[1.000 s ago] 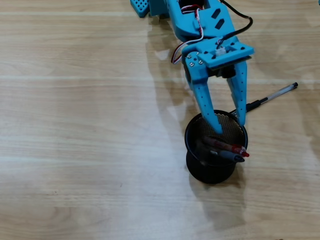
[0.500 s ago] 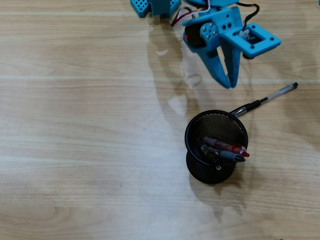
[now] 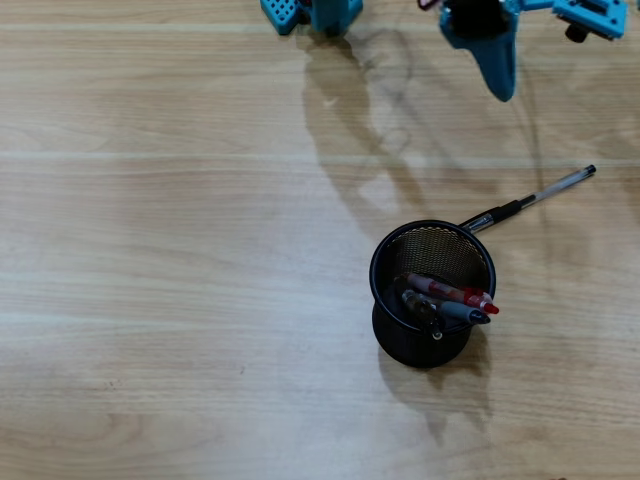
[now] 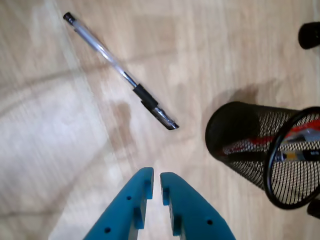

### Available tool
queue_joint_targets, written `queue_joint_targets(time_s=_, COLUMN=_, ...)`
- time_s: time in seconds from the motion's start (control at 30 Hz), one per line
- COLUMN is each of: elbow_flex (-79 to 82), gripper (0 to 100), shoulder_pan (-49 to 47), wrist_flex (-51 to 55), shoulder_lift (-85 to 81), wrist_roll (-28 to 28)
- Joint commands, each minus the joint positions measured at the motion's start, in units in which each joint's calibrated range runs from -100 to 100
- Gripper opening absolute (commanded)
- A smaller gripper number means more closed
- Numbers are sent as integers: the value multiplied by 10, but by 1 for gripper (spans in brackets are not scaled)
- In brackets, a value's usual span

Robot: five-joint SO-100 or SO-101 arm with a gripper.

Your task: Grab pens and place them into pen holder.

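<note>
I see the pale wooden table [image 3: 150, 250], the round black wire-mesh pen holder [image 3: 432, 262] already holding pens, my blue gripper [image 4: 154, 184] nearly closed and empty, and the clear stick pen [image 4: 120, 72] lying beside the holder — a careless approach could roll it.

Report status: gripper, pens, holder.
Gripper nearly shut, empty, high above table. Clear pen lies on table beside holder, not in it. Other pens inside holder. Nothing in the way.

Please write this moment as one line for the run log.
gripper: nearly shut, empty, above table | pen holder: upright, holds red pen and others | clear stick pen: on table beside holder
</note>
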Motion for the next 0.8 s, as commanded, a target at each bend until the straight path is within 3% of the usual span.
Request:
queue_joint_targets(time_s=0.0, elbow_flex=-71, gripper=3, shoulder_pan=-18, wrist_flex=4, shoulder_lift=49, wrist_roll=53)
queue_joint_targets(time_s=0.13, elbow_flex=-110, gripper=3, shoulder_pan=-27, wrist_flex=-3, shoulder_lift=104, wrist_roll=141)
queue_joint_targets(time_s=0.23, elbow_flex=-127, gripper=3, shoulder_pan=-36, wrist_flex=-4, shoulder_lift=135, wrist_roll=178)
queue_joint_targets(time_s=0.53, elbow_flex=-132, gripper=3, shoulder_pan=-67, wrist_flex=3, shoulder_lift=189, wrist_roll=226)
queue_joint_targets(time_s=0.77, elbow_flex=-131, gripper=4, shoulder_pan=-65, wrist_flex=-4, shoulder_lift=220, wrist_roll=223)
